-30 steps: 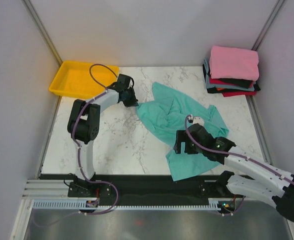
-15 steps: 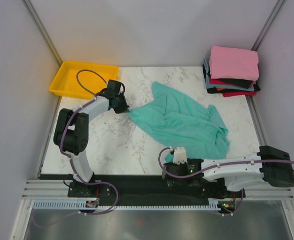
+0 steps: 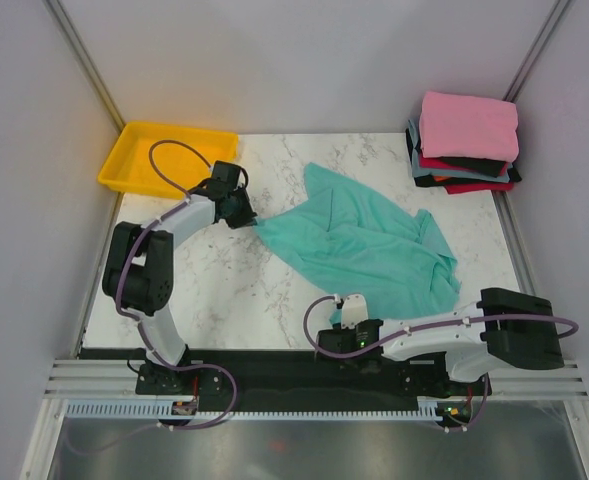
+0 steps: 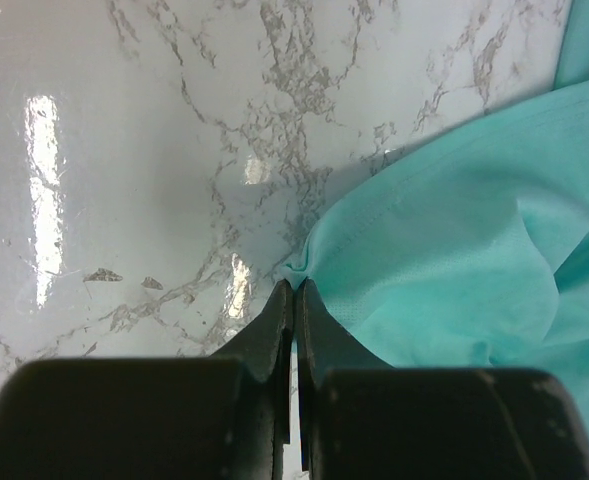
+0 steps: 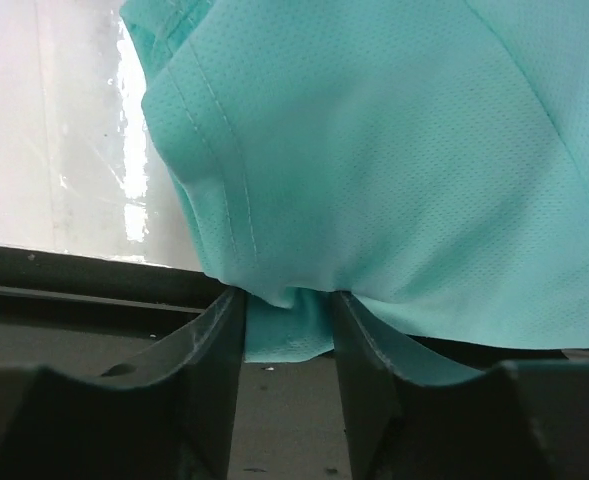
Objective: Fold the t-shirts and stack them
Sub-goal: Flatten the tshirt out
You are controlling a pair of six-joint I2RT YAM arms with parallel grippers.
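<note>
Since half a second ago: right arm drawn in, its dark elbow block shifted left along the near edge; right gripper (image 3: 357,322) slid a little left with it. Left arm barely changed.

Teal t-shirt (image 3: 364,245) lies spread and rumpled across the middle of the marble table (image 3: 224,290), stretched between the two grippers, its left corner pulled out to a point.

Left gripper (image 3: 246,212): at that left corner. In the wrist view the left gripper (image 4: 294,285) has its jaws pressed nearly together, pinching the very edge of the teal t-shirt (image 4: 454,220), low over the marble.

Right gripper: at the near edge of the table, over the black strip (image 3: 274,355). In the wrist view the right gripper (image 5: 286,320) has its jaws a narrow way apart with a bunch of the teal t-shirt (image 5: 394,130) between them, still closing on it; a stitched hem runs down the cloth just above the left finger. The fabric drapes over the gripper and hides what lies beyond.

Stack of folded t-shirts (image 3: 464,165) in the far right corner, well apart from the teal one: pink t-shirt (image 3: 469,122) on top, black, red and grey-blue edges showing beneath.

Yellow tray (image 3: 134,170) in the far left corner, beside the left arm's cable loop.
</note>
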